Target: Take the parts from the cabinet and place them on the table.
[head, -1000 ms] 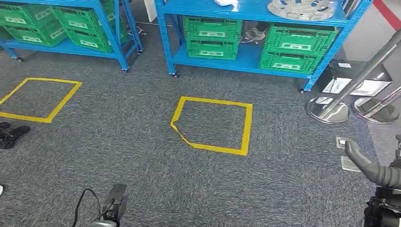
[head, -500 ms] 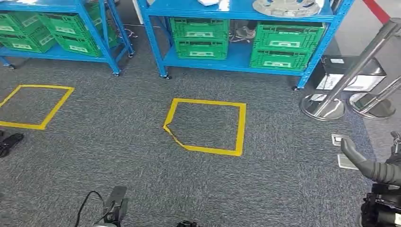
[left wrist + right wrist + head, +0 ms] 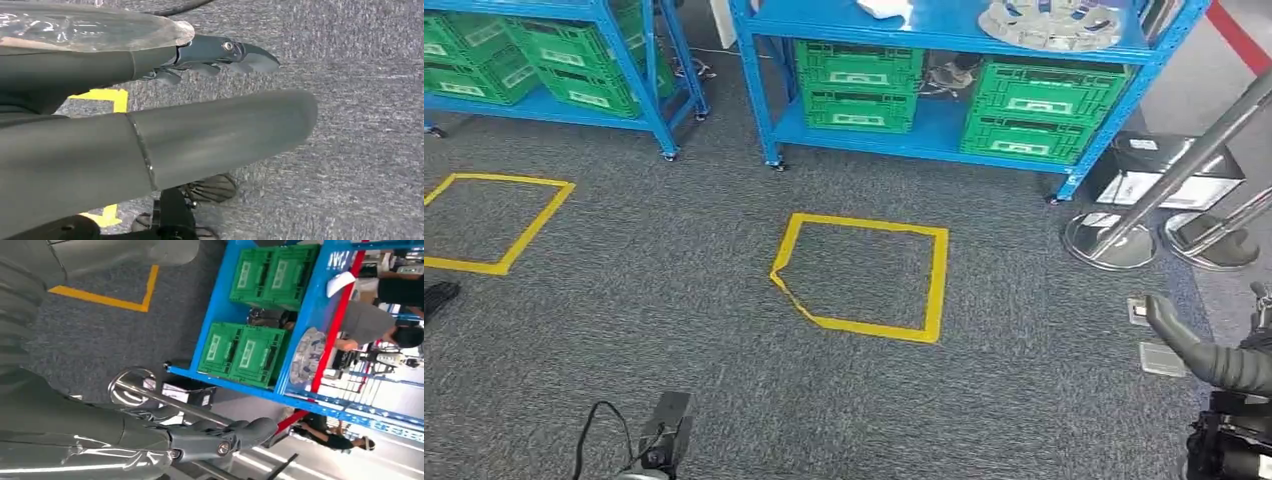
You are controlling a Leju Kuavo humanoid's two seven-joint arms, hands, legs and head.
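Note:
The blue cabinet (image 3: 944, 40) stands ahead across the grey carpet. On its upper shelf lie a round grey metal part (image 3: 1052, 22) and a white part (image 3: 886, 10); the round part (image 3: 307, 355) is also seen in the right wrist view. My right hand (image 3: 1209, 358) hangs low at the right, far from the shelf, fingers (image 3: 220, 437) stretched out and holding nothing. My left hand (image 3: 215, 130) hangs over the carpet with its thumb and fingers (image 3: 225, 52) apart, empty.
Green crates (image 3: 858, 72) (image 3: 1044, 105) fill the lower shelf. A second blue rack (image 3: 574, 60) stands at the left. Yellow tape squares (image 3: 936, 280) (image 3: 524, 225) mark the carpet. Chrome stanchions (image 3: 1124, 240) and a black box (image 3: 1164, 170) stand at the right. A person (image 3: 370, 325) stands behind the cabinet.
The whole view has swayed a little as the camera moved; dark shoes at the left edge have slid nearly out of frame. Both hands hang empty as before.

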